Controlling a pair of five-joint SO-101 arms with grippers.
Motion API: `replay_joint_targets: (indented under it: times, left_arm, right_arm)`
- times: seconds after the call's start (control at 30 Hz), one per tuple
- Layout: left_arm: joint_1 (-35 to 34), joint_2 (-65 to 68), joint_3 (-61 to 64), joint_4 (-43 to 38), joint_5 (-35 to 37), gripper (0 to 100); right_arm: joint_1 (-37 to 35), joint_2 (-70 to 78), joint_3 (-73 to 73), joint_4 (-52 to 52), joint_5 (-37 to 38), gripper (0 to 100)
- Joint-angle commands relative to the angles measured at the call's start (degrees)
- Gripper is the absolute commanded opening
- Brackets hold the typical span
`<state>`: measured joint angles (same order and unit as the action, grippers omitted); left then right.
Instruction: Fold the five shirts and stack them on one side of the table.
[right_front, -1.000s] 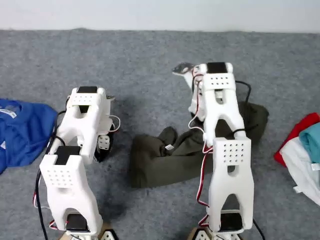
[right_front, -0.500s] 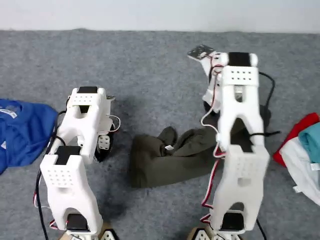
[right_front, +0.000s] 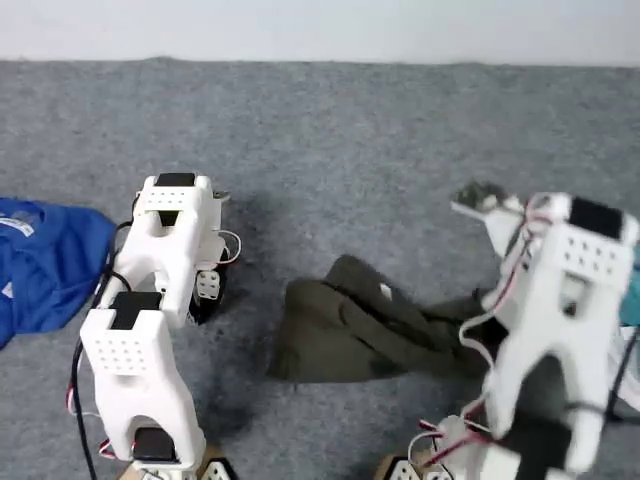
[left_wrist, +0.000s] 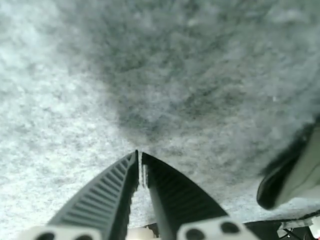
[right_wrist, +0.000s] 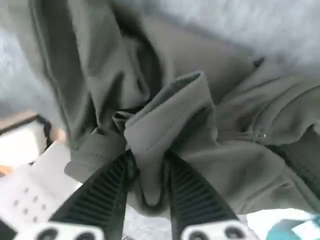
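A dark olive shirt (right_front: 370, 330) lies crumpled on the grey carpet in the middle of the high view, stretched out toward the right arm. My right gripper (right_wrist: 147, 182) is shut on a bunched fold of this olive shirt (right_wrist: 165, 115), which hangs lifted in front of it. My left gripper (left_wrist: 140, 162) hangs shut over bare carpet with nothing in it; its arm (right_front: 165, 260) stands at the left. A blue shirt (right_front: 40, 260) lies at the left edge.
Red, white and teal shirts lie piled at the right edge, partly hidden behind the right arm (right_front: 560, 320); a teal and white bit (right_wrist: 285, 225) shows in the right wrist view. Bare grey carpet (right_front: 300, 140) stretches to the back wall.
The right arm has swung from the back middle to the right and toward the front, dragging the olive shirt with it. The shirt has been pulled rightward. The left arm has not moved.
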<state>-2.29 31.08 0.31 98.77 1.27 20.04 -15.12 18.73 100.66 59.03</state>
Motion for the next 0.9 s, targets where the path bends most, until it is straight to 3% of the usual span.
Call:
replay_joint_targets:
  times: [0.0, 0.2, 0.27, 0.53, 0.77, 0.87]
  left_arm:
    - [1.3, -3.3, -0.7, 1.8, -0.4, 1]
    - [9.7, -3.5, -5.8, 1.9, -0.4, 2]
    - [12.8, -4.5, -9.7, 1.9, -0.4, 2]
    - [22.6, -6.2, -28.8, 1.7, -0.1, 27]
    - [28.7, 6.5, -38.1, 1.8, -0.2, 28]
    - [30.2, 9.7, -42.9, 1.8, -0.1, 28]
  right_arm:
    - [2.5, -9.2, 7.0, 2.6, 3.3, 3.8]
    - [3.2, -19.8, 10.5, 2.6, 4.0, 36.0]
    - [3.2, -24.3, 10.5, 2.6, 6.8, 41.4]
    - [3.4, -33.0, 13.1, 2.2, 11.2, 36.1]
    - [3.8, -30.3, 16.3, 2.0, 11.0, 32.9]
    - [7.2, -29.8, 16.4, -1.4, 11.0, 32.9]
